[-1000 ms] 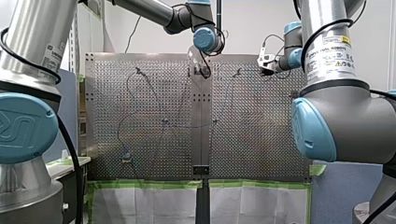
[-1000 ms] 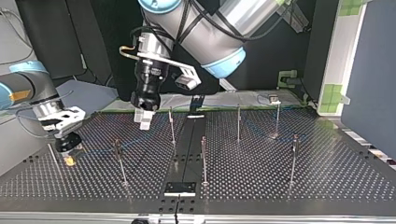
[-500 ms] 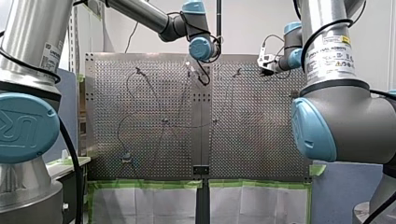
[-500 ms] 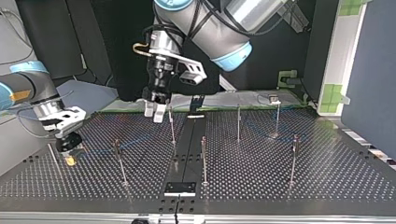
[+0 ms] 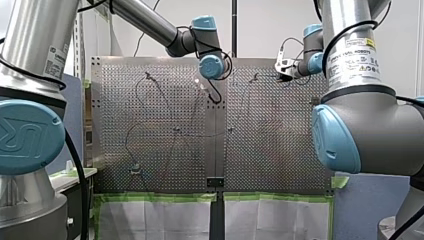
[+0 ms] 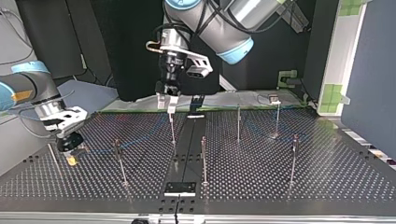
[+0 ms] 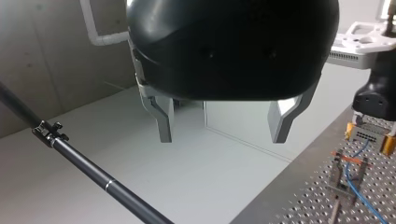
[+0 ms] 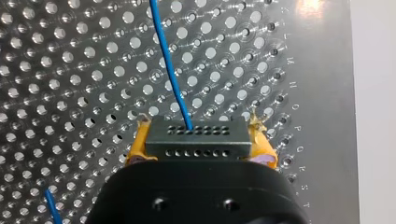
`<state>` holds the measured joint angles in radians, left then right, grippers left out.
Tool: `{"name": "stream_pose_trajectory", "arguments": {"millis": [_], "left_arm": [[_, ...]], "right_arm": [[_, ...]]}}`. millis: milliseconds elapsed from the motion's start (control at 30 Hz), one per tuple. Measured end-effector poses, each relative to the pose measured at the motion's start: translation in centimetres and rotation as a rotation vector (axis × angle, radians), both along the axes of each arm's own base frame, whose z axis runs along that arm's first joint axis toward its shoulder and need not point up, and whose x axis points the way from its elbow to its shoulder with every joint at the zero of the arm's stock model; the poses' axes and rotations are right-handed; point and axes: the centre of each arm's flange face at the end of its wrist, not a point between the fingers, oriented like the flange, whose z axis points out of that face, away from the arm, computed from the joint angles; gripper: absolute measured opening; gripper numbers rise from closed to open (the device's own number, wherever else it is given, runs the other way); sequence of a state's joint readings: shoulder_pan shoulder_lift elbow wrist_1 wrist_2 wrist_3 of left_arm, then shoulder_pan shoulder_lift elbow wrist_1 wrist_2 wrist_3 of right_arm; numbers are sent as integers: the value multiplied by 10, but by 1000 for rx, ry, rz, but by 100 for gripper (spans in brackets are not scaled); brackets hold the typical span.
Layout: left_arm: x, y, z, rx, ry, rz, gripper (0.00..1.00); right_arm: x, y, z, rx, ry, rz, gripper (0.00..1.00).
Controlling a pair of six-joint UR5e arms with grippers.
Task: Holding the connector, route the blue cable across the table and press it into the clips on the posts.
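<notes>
Left claw [image 6: 166, 105] shifted; right claw [image 8: 198, 145] clamps rectangular connector [image 8: 196, 133].

In the right wrist view the black body of my right gripper [image 8: 198, 142] covers the lower part of the connector [image 8: 196, 133]. The yellow pads [image 8: 138, 145] show only as slivers at its sides. The blue cable [image 8: 170, 77] runs out of the picture ahead of the gripper, and a second piece beside the body is cut short too. In the left wrist view the housing of my left gripper [image 7: 222, 135] is cropped, and a dark rod [image 7: 93, 170] leaves the picture at both ends. In the front view my arms' bases block the sides of the table [image 5: 165, 150], and the cable is too thin to follow. In the top view the clips [image 6: 116, 141] are too small, so I can't tell whether the cable sits in any.
</notes>
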<state>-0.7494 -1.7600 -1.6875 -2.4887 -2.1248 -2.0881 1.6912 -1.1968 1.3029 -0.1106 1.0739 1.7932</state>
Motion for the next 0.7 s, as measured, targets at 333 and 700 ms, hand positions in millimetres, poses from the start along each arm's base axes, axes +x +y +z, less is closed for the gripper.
{"name": "stream_pose_trajectory", "arguments": {"millis": [333,700], "left_arm": [[-7,8,-29,26,-3,16,100],[-20,19,-64,74,-12,31,100]], "right_arm": [[0,-1,-2,5,-1,0,0],[-2,-2,-4,6,0,-5,0]]}}
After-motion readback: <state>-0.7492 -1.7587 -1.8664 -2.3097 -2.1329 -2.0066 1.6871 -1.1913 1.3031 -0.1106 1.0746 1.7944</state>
